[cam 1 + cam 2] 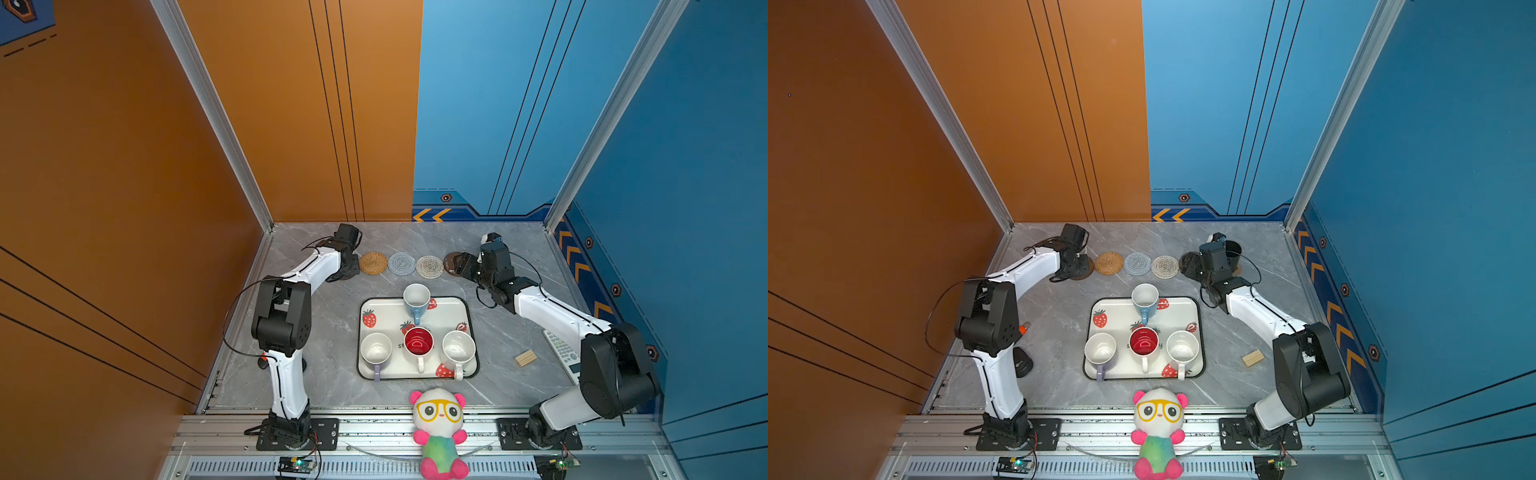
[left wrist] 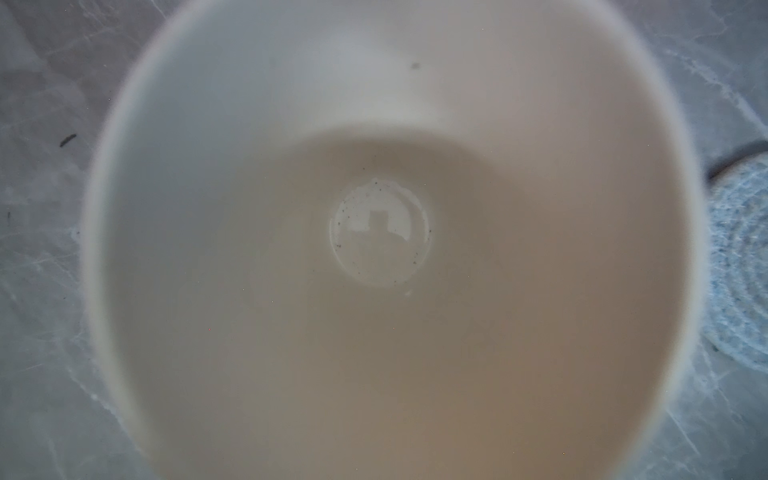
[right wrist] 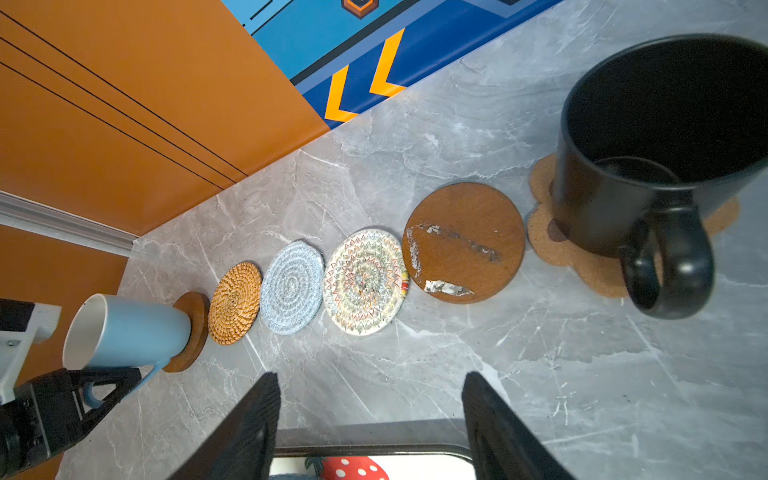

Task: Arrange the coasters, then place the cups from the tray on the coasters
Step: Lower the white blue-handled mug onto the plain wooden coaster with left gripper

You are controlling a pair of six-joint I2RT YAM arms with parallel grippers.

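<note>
We're at the far side of the table [image 1: 332,324], where the six coasters lie in one row. The left gripper [image 3: 97,388] is clenched on the handle of a blue mug [image 3: 124,328], and that mug's base is on the wooden disc [image 3: 193,328] at the left end of the row. Through the left wrist camera we look straight into its white inside.

Next along come the rattan round [image 1: 373,263], the grey-blue round [image 1: 401,263], the beige round [image 1: 429,266] and a brown disc [image 3: 463,243]. All four are bare, each just beside its neighbour. At the right end the black mug [image 3: 648,166] stands upright on the paw coaster [image 3: 590,266].

The right gripper [image 3: 371,377] hangs released over the table near the brown disc, jaws wide, nothing between them.

Nearer us, the tray [image 1: 390,316] holds four mugs. A second blue mug [image 1: 416,299] is at its far edge. A lavender mug [image 1: 376,349], a red-lined mug [image 1: 419,343] and a speckled mug [image 1: 458,349] stand in a row along the near side.
</note>
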